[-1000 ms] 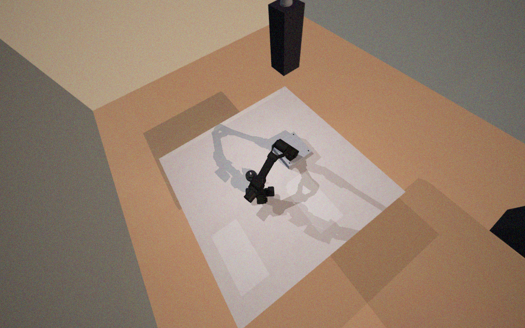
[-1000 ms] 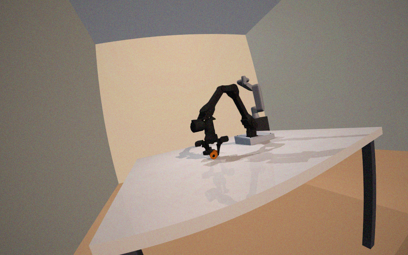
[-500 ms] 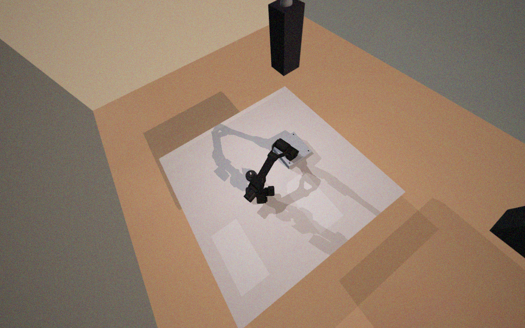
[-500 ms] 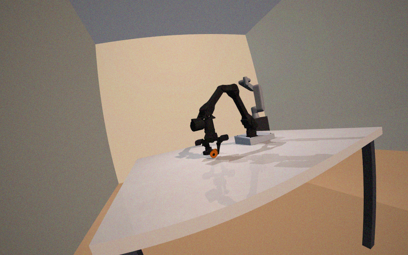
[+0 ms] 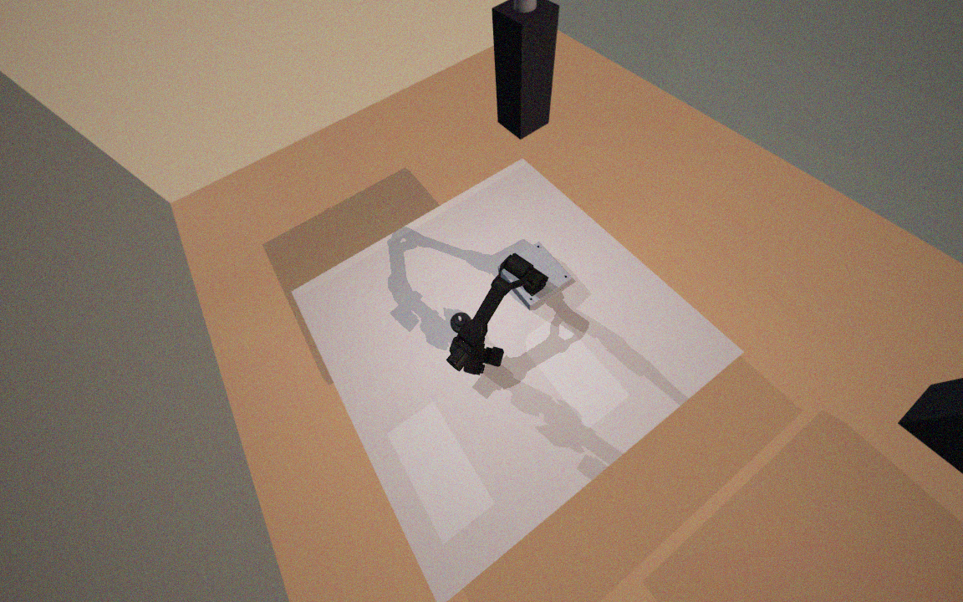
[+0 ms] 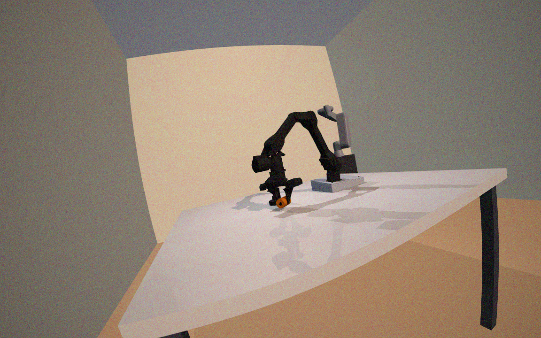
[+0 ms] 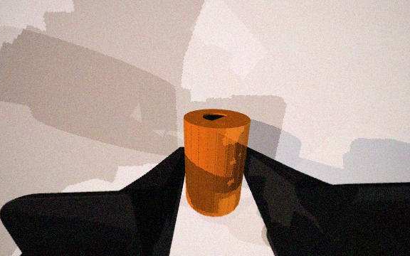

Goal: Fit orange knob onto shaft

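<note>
Claw (image 6: 282, 201) (image 7: 213, 151) grips knob (image 6: 281, 203) (image 7: 212, 163) at wrist frame's centre, hole-end showing; best lift straight, then turn hole downward, grip steady.

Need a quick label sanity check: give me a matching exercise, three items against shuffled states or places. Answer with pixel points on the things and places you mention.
1. orange knob (image 6: 282, 202) (image 7: 213, 160)
2. gripper (image 6: 281, 197) (image 7: 213, 151)
3. arm's base plate (image 5: 553, 271) (image 6: 322, 186)

A. closed on something
B. light grey, on the white table (image 5: 425, 553) (image 6: 222, 252)
C. between two black fingers, its hole showing in the wrist view

Pairs: 1-C, 2-A, 3-B
</note>
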{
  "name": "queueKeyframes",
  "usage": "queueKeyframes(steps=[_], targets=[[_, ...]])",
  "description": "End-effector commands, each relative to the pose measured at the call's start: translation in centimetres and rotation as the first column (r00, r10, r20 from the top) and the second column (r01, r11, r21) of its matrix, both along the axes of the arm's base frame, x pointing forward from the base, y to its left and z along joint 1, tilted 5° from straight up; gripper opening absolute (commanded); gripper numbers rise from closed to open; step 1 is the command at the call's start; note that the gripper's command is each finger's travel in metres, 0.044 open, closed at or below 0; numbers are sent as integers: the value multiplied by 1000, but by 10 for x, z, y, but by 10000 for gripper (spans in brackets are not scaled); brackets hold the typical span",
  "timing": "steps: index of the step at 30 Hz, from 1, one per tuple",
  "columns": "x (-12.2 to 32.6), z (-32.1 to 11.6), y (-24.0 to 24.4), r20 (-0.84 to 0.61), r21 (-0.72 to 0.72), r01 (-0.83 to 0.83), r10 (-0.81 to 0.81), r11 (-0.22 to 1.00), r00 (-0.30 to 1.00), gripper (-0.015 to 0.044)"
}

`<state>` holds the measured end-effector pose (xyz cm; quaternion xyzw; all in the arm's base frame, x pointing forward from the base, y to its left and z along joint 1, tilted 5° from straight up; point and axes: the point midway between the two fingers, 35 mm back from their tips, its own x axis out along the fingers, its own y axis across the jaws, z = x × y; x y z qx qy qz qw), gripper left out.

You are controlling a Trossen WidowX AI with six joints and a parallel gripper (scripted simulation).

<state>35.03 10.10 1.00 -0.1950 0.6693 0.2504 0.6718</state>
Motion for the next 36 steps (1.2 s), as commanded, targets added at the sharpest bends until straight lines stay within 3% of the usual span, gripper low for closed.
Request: queueKeyframes(steps=[1, 6, 23, 31, 36], targets=[[0, 1, 0, -5, 0, 72, -72, 997, 997, 179], [0, 1, 0, -7, -1, 93, -93, 996, 996, 179], [0, 1, 0, -42, -27, 604, -604, 797, 796, 179], [0, 1, 0, -44, -30, 637, -638, 770, 769, 179], [0, 1, 0, -51, -41, 752, -753, 657, 656, 179]])
